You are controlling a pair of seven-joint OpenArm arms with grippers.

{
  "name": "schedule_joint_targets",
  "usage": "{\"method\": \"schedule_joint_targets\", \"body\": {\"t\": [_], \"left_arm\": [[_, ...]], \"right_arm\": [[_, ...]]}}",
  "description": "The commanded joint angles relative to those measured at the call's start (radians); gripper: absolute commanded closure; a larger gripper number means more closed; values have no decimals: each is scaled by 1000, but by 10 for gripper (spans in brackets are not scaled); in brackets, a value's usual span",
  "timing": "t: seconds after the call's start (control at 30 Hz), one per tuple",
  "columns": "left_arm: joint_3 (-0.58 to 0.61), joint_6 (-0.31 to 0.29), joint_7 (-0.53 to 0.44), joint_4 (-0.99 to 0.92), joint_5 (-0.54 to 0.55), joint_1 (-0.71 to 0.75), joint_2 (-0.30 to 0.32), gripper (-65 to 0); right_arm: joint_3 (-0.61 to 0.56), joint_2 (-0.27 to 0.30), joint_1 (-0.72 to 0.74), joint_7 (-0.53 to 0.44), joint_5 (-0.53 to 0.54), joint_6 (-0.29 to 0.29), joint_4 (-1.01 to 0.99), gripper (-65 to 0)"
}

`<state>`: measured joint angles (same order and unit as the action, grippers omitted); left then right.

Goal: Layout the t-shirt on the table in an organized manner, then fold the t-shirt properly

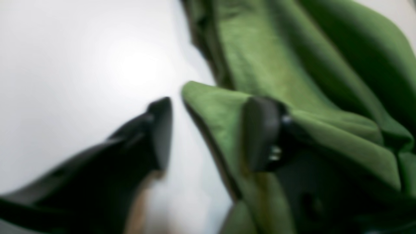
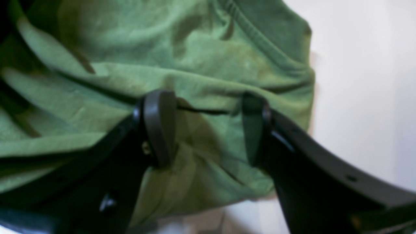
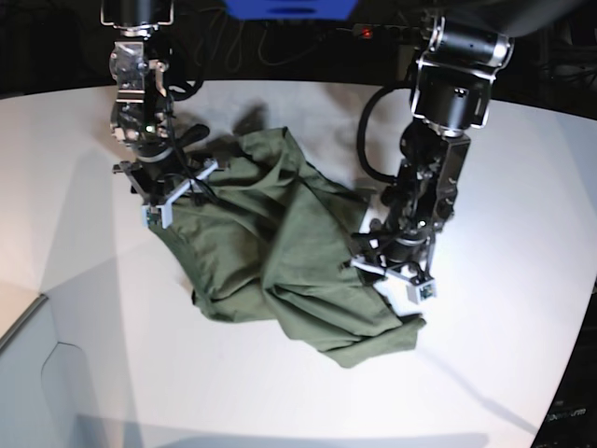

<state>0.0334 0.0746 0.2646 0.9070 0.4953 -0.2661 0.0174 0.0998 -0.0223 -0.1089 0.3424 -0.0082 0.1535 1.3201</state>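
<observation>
A blue object (image 3: 289, 7) (top edge only) sits above dark cables (image 3: 233, 42).

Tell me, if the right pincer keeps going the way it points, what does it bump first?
Most likely the t-shirt. The right pincer has its tips spread over a crumpled fold with green cloth straight ahead; whether they already touch is unclear.

T-shirts counted: one t-shirt (image 3: 280, 252)
Tables counted: one table (image 3: 504, 373)
Grippers counted: two, left gripper (image 3: 392, 266), right gripper (image 3: 173, 191)
</observation>
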Motion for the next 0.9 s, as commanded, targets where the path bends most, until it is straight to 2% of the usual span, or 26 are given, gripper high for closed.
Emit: {"method": "schedule_joint_targets", "body": {"t": [0.0,0.1,0.17,0.3,0.57,0.63,0.67,0.8,0.87], "left_arm": [[0,-9,-14,16,3,-28,-3,-241],[0,-9,-15,11,3,-38,-4,-129],[0,-9,-15,5,3,-52,-4,-3],[-3,-9,-15,27,4,-48,-4,0],[-36,-9,-14,260,4,72,6,-2],[-80,-9,-6,251,4,72,5,-30],[-100,-9,-6,235,7,75,-1,-67],[-119,-9,-6,189,128,77,6,-315],[-103,-9,-6,182,190,78,22,-417]], "right_arm": [[1,0,8,-16,3,2,14,-324],[1,0,7,-16,3,2,14,-324],[1,0,7,-16,3,2,14,-324],[1,0,5,-16,3,2,14,-324],[1,0,8,-16,3,2,14,-324],[1,0,8,-16,3,2,14,-324],[1,0,7,-16,3,2,14,-324],[1,0,7,-16,3,2,14,-324],[1,0,7,-16,3,2,14,-324]]}}
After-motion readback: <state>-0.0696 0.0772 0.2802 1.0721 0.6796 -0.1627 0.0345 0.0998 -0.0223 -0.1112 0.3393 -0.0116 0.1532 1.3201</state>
